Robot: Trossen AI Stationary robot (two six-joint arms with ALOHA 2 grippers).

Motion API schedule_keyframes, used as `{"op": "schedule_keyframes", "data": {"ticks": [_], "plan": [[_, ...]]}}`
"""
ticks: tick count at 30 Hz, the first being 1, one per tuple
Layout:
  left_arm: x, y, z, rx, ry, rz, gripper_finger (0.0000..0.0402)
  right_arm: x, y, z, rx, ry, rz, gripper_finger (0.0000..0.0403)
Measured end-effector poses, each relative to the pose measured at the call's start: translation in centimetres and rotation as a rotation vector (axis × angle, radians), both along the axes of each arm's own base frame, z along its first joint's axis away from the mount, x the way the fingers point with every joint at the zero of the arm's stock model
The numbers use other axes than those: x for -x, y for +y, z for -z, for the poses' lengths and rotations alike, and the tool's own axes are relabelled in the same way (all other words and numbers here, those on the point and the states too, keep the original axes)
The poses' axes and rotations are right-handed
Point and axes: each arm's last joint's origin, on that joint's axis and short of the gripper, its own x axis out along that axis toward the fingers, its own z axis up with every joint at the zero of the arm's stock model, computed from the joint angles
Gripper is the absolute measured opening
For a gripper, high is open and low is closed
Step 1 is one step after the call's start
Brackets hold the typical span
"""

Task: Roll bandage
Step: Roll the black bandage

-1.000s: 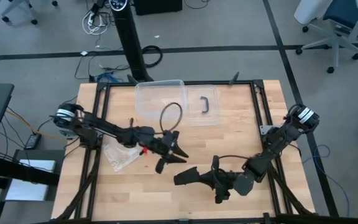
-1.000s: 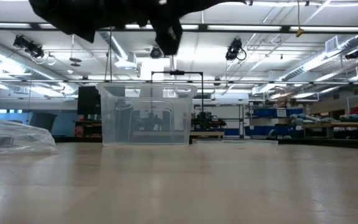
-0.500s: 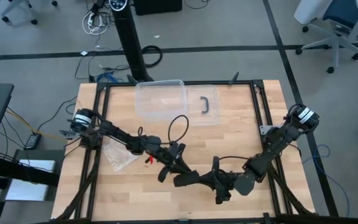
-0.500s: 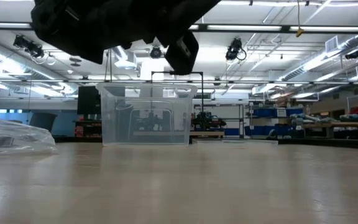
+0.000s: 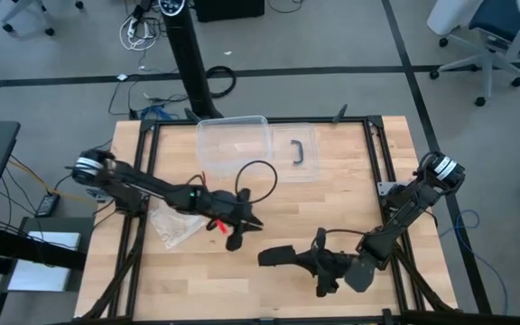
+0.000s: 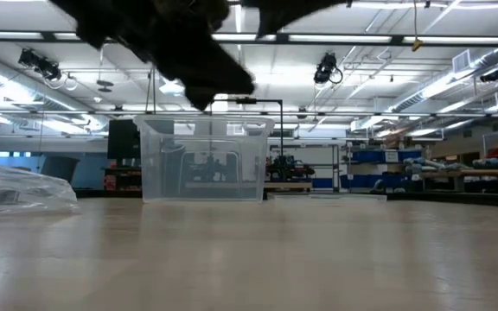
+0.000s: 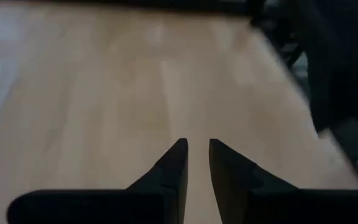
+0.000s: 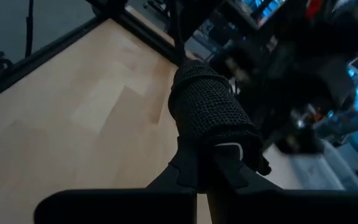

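Note:
The bandage [image 5: 275, 257] is a bunched black mesh roll, held above the table's near middle with my right gripper [image 5: 307, 261] shut on it; the right wrist view shows it close up [image 8: 207, 102]. My left gripper [image 5: 245, 230] hangs to the left of the bandage and a little farther back, apart from it. In the left wrist view its fingers [image 7: 197, 149] stand a narrow gap apart, with only bare wood between them. My right gripper pinches the bandage's near end [image 8: 211, 134] between its two fingers. The fingers come almost level from the table's right side. The rest of the roll sticks out past the fingertips toward the left, lifted clear of the table.
A clear plastic box [image 5: 233, 144] stands at the far middle, with its lid and black handle [image 5: 301, 152] beside it. A crinkly clear bag [image 5: 174, 226] lies under my left arm. Bare wood lies along the near edge.
My left gripper swung toward the near edge until it was close to the bandage, then drew back toward the left, tipping as it went. The bandage has stayed in my right gripper, clear of the table.

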Motion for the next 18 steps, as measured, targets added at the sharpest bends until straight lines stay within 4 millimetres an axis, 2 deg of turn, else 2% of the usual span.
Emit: {"op": "schedule_keyframes", "data": {"ticks": [5, 10, 15, 18], "plan": [[3.0, -2.5, -0.9, -0.017, 0.220, -0.030, 0.0070, 0.2, -0.2, 0.5, -0.025, 0.036, 0.020, 0.0006], [5.2, -5.0, -0.3, -0.006, 0.399, -0.113, 0.0071, 0.2, -0.2, 0.6, -0.039, 0.042, 0.025, 0.0006], [8.1, -6.6, 0.0, -0.011, 0.636, -0.248, 0.0071, 0.2, -0.2, 0.7, -0.041, 0.045, 0.021, 0.0006], [9.7, -7.4, -0.5, -0.065, 0.701, -0.340, 0.0070, 0.1, -0.3, 0.7, -0.041, 0.047, 0.022, 0.0006]]}}
